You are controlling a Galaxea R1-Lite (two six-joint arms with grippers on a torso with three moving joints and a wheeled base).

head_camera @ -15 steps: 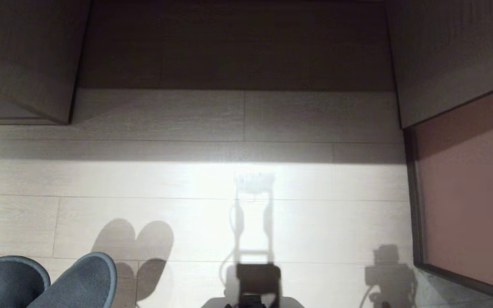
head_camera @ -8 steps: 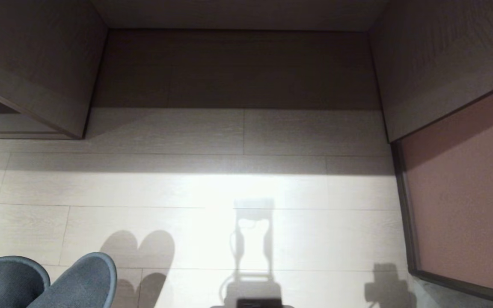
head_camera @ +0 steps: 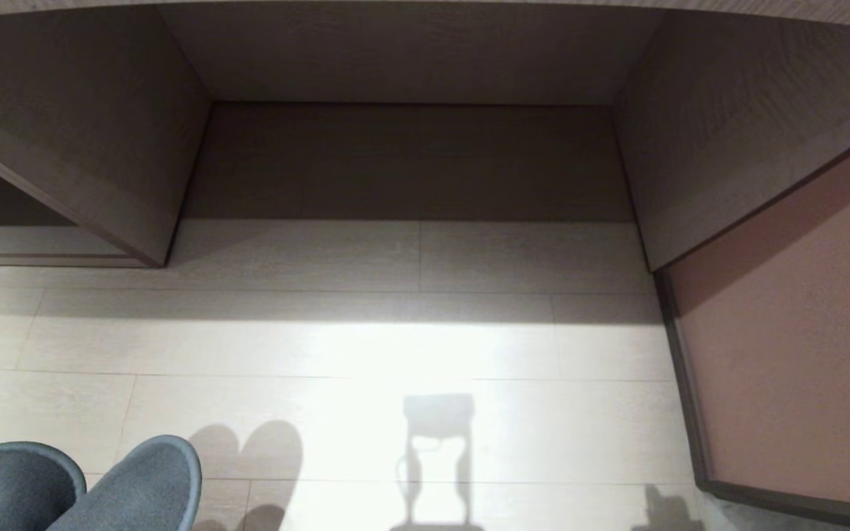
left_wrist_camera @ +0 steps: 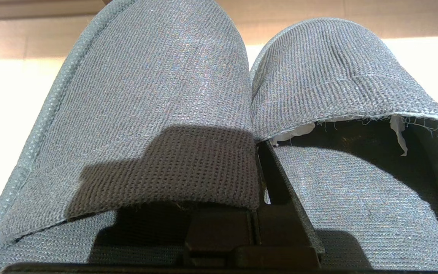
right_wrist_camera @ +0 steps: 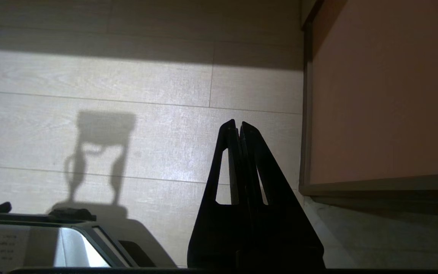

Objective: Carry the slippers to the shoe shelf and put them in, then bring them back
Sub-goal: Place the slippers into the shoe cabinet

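Note:
The two grey slippers (head_camera: 137, 487) hang side by side at the lower left of the head view, toes forward, above the pale floor. In the left wrist view my left gripper (left_wrist_camera: 256, 152) is shut on the slippers (left_wrist_camera: 146, 95), pinching their inner edges together. One dark finger (left_wrist_camera: 280, 182) lies inside the one slipper's opening, and the other finger is hidden under the other slipper's fabric. The shoe shelf (head_camera: 4, 240) shows only as a low cubby with a pale raised base at the far left edge. My right gripper (right_wrist_camera: 238, 123) is shut and empty, over the floor.
A tall, wide desk recess (head_camera: 410, 162) of wood-grain board fills the middle ahead. A pinkish-brown panel (head_camera: 801, 332) with a dark frame stands on the right. Pale plank floor (head_camera: 395, 339) lies between, with shadows on it. My base (right_wrist_camera: 51, 239) shows low in the right wrist view.
The whole head view has shifted downward as my body rose, so more of the recess and its top shows. The slippers keep their place in the picture.

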